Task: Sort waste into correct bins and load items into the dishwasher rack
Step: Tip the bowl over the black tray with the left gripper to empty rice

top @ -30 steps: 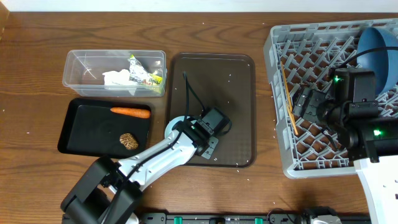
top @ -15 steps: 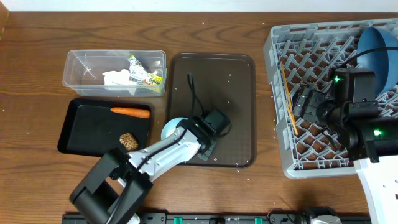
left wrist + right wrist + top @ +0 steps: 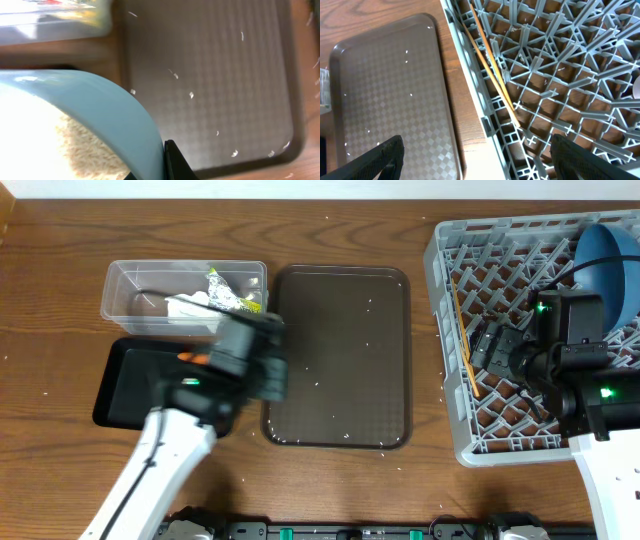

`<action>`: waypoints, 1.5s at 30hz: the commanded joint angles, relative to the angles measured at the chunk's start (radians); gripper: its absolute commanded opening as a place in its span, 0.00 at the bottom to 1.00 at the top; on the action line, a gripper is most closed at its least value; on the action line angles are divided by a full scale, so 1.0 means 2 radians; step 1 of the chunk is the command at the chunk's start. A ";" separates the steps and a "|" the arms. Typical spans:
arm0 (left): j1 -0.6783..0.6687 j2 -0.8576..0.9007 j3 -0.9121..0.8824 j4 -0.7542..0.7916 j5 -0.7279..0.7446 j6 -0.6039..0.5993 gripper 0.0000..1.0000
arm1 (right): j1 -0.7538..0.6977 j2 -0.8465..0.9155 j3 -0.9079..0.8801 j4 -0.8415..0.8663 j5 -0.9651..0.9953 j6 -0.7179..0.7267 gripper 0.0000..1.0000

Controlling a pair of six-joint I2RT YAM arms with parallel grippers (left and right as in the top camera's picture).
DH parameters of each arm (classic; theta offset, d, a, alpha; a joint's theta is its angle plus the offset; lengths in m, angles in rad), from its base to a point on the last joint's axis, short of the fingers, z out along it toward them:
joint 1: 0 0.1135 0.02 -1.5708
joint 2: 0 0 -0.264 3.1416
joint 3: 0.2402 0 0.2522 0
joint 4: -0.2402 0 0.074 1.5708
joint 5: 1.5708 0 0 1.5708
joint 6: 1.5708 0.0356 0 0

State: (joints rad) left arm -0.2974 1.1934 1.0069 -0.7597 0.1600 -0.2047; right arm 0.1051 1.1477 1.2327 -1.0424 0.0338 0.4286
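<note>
Left tool [image 3: 255, 360] clamped on light-blue cup [image 3: 100, 115] of rice [image 3: 85, 150], centre-left overhead | right tool [image 3: 477, 152] spread apart over dishwasher rack [image 3: 560, 75], frame right

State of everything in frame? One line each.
Left claw: shut on light-blue cup holding white rice.
Right claw: open, empty.
Clear plastic tub: holds white tissue, yellow-green wrapper.
Large light-grey lattice rack: holds wooden chopsticks, dark blue plate.
Dark brown serving tray: scattered white specks only.

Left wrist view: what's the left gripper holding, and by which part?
Left gripper holds the light-blue cup, rice inside, by its rim; the outer finger and the inner finger's tip show.
</note>
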 commanded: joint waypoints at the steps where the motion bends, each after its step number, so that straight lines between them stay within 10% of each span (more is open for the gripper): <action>1: 0.097 -0.009 0.004 -0.003 0.156 0.018 0.06 | -0.003 0.002 0.001 -0.001 0.000 -0.002 0.87; 11: 0.359 0.018 -0.063 0.051 0.472 0.154 0.06 | -0.003 0.002 0.001 -0.001 0.000 -0.002 0.87; 23: 0.525 0.099 -0.169 0.226 0.700 0.195 0.06 | -0.003 0.002 0.001 -0.004 0.000 -0.002 0.87; 45: 0.560 0.148 -0.172 0.199 0.706 0.246 0.06 | -0.003 0.002 0.001 -0.004 0.000 -0.002 0.86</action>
State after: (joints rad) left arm 0.8284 1.4849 0.6682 -0.3599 1.5414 0.2649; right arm 0.1051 1.1511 1.2327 -1.0508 0.0338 0.4286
